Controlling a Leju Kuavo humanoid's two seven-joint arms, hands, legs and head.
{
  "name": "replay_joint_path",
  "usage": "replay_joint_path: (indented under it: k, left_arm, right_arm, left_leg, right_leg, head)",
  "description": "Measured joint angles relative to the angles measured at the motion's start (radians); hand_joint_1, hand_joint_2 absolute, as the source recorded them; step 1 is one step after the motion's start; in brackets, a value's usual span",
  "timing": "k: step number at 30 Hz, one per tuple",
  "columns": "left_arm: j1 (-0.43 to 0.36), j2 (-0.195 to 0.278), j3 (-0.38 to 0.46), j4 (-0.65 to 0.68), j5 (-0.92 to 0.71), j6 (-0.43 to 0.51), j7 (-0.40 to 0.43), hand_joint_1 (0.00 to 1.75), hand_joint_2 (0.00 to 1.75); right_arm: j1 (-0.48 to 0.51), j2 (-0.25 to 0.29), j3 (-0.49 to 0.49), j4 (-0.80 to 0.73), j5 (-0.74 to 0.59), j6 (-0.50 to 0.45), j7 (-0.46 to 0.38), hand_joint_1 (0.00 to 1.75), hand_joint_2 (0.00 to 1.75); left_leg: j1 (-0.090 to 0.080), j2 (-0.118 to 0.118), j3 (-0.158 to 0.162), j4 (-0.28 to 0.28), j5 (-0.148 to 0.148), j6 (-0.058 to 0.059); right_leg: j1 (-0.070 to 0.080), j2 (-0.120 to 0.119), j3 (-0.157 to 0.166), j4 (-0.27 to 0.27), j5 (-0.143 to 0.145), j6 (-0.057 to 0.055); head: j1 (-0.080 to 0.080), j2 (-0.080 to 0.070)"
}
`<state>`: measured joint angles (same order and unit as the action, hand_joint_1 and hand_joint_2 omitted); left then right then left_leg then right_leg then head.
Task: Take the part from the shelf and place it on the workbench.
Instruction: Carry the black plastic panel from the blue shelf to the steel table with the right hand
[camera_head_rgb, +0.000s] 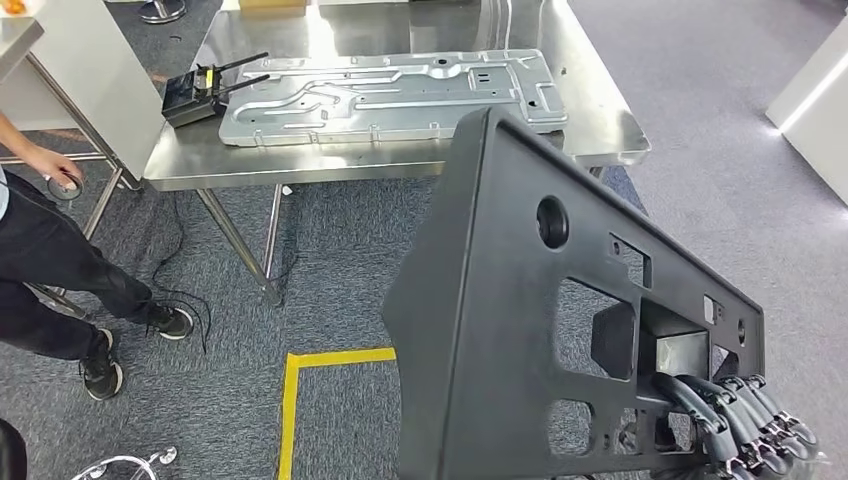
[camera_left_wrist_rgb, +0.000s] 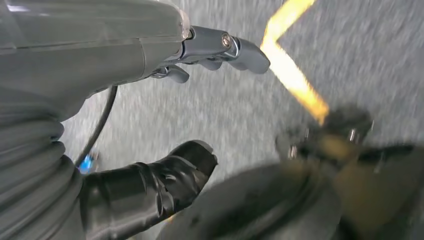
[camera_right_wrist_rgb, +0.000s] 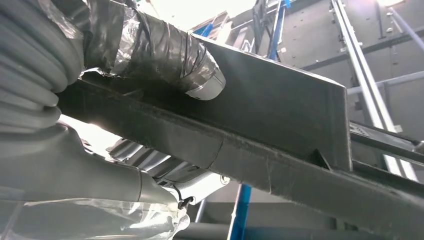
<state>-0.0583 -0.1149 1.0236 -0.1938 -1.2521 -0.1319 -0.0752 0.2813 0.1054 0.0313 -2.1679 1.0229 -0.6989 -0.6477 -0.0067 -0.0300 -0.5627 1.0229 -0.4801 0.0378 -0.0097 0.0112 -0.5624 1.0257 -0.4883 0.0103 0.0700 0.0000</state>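
Observation:
A large black plastic panel (camera_head_rgb: 500, 300) with cut-outs stands tilted in front of me, over the carpet short of the steel workbench (camera_head_rgb: 590, 110). My right hand (camera_head_rgb: 745, 420) grips its lower right edge, fingers hooked through a cut-out. In the right wrist view the taped thumb (camera_right_wrist_rgb: 165, 50) presses on the panel's edge (camera_right_wrist_rgb: 280, 115). My left hand (camera_left_wrist_rgb: 200, 55) hangs above the grey floor with its fingers apart and nothing in it.
On the workbench lie a stamped silver metal sheet (camera_head_rgb: 390, 95) and a black device with antennas (camera_head_rgb: 200, 90). A person (camera_head_rgb: 50, 250) stands at the left beside a white table. Yellow tape (camera_head_rgb: 300, 390) marks the carpet. A white unit (camera_head_rgb: 815, 100) stands at right.

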Motion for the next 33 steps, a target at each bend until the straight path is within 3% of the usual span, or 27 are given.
replay_joint_path:
  k: [2, 5, 7, 8, 9, 11, 12, 15, 17, 19, 21, 22, 23, 25, 27, 29, 31, 33]
  left_arm:
    - [0.007, 0.006, 0.018, 0.0, 0.012, -0.023, 0.003, 0.0, 1.75]
    - [0.014, 0.01, 0.043, 0.0, 0.03, -0.061, 0.009, 0.0, 1.75]
    - [0.02, 0.013, 0.057, 0.0, 0.037, -0.077, 0.015, 0.0, 1.75]
    - [0.024, 0.015, 0.064, 0.0, 0.042, -0.084, 0.021, 0.0, 1.75]
    - [0.029, 0.016, 0.071, 0.0, 0.047, -0.092, 0.029, 0.0, 1.75]
    - [0.04, 0.017, 0.089, 0.0, 0.061, -0.113, 0.047, 0.0, 1.75]
    - [0.046, 0.016, 0.098, 0.0, 0.068, -0.125, 0.052, 0.0, 1.75]
    - [0.072, 0.014, 0.123, -0.002, 0.082, -0.153, 0.047, 0.0, 1.75]
    - [0.089, 0.012, 0.134, -0.004, 0.084, -0.161, 0.042, 0.0, 1.75]
    - [0.099, 0.011, 0.141, -0.006, 0.085, -0.164, 0.039, 0.0, 1.75]
    - [0.104, 0.011, 0.148, -0.008, 0.086, -0.165, 0.037, 0.0, 1.75]
    - [0.105, 0.011, 0.151, -0.009, 0.086, -0.165, 0.037, 0.0, 1.75]
    - [0.105, 0.011, 0.153, -0.009, 0.086, -0.166, 0.037, 0.0, 1.75]
    - [0.105, 0.01, 0.155, -0.01, 0.086, -0.166, 0.037, 0.0, 1.75]
    - [0.105, 0.006, 0.156, -0.012, 0.086, -0.167, 0.037, 0.0, 1.75]
    - [0.106, 0.003, 0.159, -0.015, 0.086, -0.168, 0.038, 0.0, 1.75]
    - [0.108, 0.0, 0.164, -0.018, 0.086, -0.168, 0.038, 0.0, 1.75]
    - [0.11, -0.003, 0.171, -0.024, 0.083, -0.169, 0.039, 0.0, 1.75]
  right_arm:
    - [0.0, 0.007, 0.002, 0.0, 0.004, 0.0, 0.0, 1.75, 1.75]
    - [0.002, 0.017, 0.002, 0.0, 0.009, 0.0, 0.0, 1.75, 1.75]
    - [0.004, 0.021, 0.002, 0.0, 0.011, 0.0, 0.0, 1.75, 1.75]
    - [0.004, 0.023, 0.002, 0.0, 0.013, 0.0, 0.0, 1.75, 1.75]
    - [0.004, 0.027, 0.002, 0.0, 0.017, 0.0, 0.0, 1.75, 1.75]
    - [0.003, 0.038, 0.0, 0.002, 0.027, 0.0, 0.0, 1.75, 1.75]
    - [0.002, 0.044, 0.0, 0.003, 0.031, 0.0, 0.0, 1.75, 1.75]
    - [0.001, 0.052, -0.001, 0.005, 0.035, 0.0, 0.0, 1.75, 1.75]
    - [0.0, 0.052, -0.002, 0.005, 0.034, 0.0, 0.0, 1.75, 1.75]
    - [0.0, 0.052, -0.003, 0.005, 0.032, 0.0, 0.0, 1.75, 1.75]
    - [0.001, 0.052, -0.003, 0.007, 0.031, 0.0, 0.0, 1.75, 1.75]
    - [0.001, 0.052, -0.003, 0.009, 0.031, 0.0, 0.0, 1.75, 1.75]
    - [0.001, 0.052, -0.003, 0.01, 0.03, 0.0, 0.0, 1.75, 1.75]
    - [0.001, 0.052, -0.003, 0.012, 0.03, 0.0, 0.0, 1.75, 1.75]
    - [-0.001, 0.052, -0.003, 0.012, 0.029, 0.0, 0.0, 1.75, 1.75]
    - [-0.004, 0.052, -0.004, 0.014, 0.028, 0.0, 0.0, 1.75, 1.75]
    - [-0.008, 0.053, -0.004, 0.016, 0.026, 0.0, 0.0, 1.75, 1.75]
    - [-0.013, 0.058, -0.004, 0.019, 0.028, 0.0, 0.0, 1.75, 1.75]
  left_leg:
    - [0.001, 0.005, -0.009, 0.024, -0.02, -0.012]
    - [0.008, 0.013, -0.081, 0.18, -0.106, -0.028]
    - [0.014, 0.016, -0.121, 0.261, -0.128, -0.036]
    - [0.017, 0.019, -0.117, 0.251, -0.111, -0.039]
    - [0.02, 0.025, -0.095, 0.206, -0.079, -0.041]
    - [0.02, 0.047, -0.033, 0.075, -0.022, -0.04]
    - [0.018, 0.054, -0.012, 0.032, -0.01, -0.036]
    - [0.012, 0.048, -0.003, 0.01, -0.01, -0.016]
    - [0.015, 0.04, 0.0, 0.004, -0.006, -0.002]
    - [0.016, 0.033, 0.002, -0.001, -0.002, 0.01]
    - [0.012, 0.021, 0.0, -0.001, -0.001, 0.016]
    - [0.01, 0.014, 0.001, 0.0, -0.002, 0.016]
    - [0.008, 0.006, 0.002, 0.0, -0.002, 0.017]
    - [0.005, -0.011, 0.007, 0.0, -0.002, 0.017]
    - [0.002, -0.025, 0.008, 0.001, -0.004, 0.014]
    - [0.003, -0.034, 0.004, 0.002, -0.003, 0.005]
    - [0.006, -0.04, 0.004, -0.002, -0.002, -0.004]
    - [0.002, -0.04, 0.011, -0.016, 0.004, 0.012]
  right_leg:
    - [-0.006, -0.007, 0.004, -0.009, 0.005, -0.011]
    - [-0.01, -0.023, 0.006, -0.013, 0.005, -0.023]
    - [-0.01, -0.033, 0.006, -0.012, 0.003, -0.023]
    - [-0.011, -0.037, 0.007, -0.01, 0.001, -0.021]
    - [-0.013, -0.04, 0.008, -0.008, -0.002, -0.018]
    - [-0.014, -0.046, 0.011, -0.002, -0.009, -0.008]
    - [-0.012, -0.049, 0.012, 0.0, -0.011, -0.003]
    - [-0.008, -0.057, 0.017, -0.001, -0.014, 0.014]
    - [-0.011, -0.05, 0.014, 0.015, -0.029, 0.024]
    - [-0.013, -0.032, -0.024, 0.101, -0.083, 0.03]
    - [-0.012, -0.021, -0.089, 0.233, -0.141, 0.031]
    - [-0.012, -0.02, -0.111, 0.273, -0.149, 0.03]
    - [-0.011, -0.018, -0.114, 0.276, -0.135, 0.027]
    - [-0.008, -0.008, -0.068, 0.174, -0.064, 0.016]
    - [-0.004, 0.017, -0.012, 0.05, -0.015, 0.003]
    - [0.0, 0.028, 0.005, 0.005, -0.009, -0.002]
    - [0.002, 0.022, 0.007, -0.005, -0.004, -0.004]
    - [-0.002, 0.019, 0.013, -0.019, 0.002, -0.002]
  head:
    - [-0.001, 0.0]
    - [-0.004, 0.0]
    - [-0.004, 0.0]
    - [-0.004, 0.0]
    - [-0.004, 0.0]
    - [-0.004, 0.0]
    - [-0.004, 0.0]
    - [-0.004, 0.0]
    - [-0.004, 0.0]
    - [-0.004, 0.0]
    - [-0.004, 0.0]
    - [-0.004, 0.0]
    - [-0.004, 0.0]
    - [-0.004, 0.0]
    - [-0.004, 0.0]
    - [-0.004, 0.0]
    - [-0.004, 0.0]
    - [-0.005, 0.0]
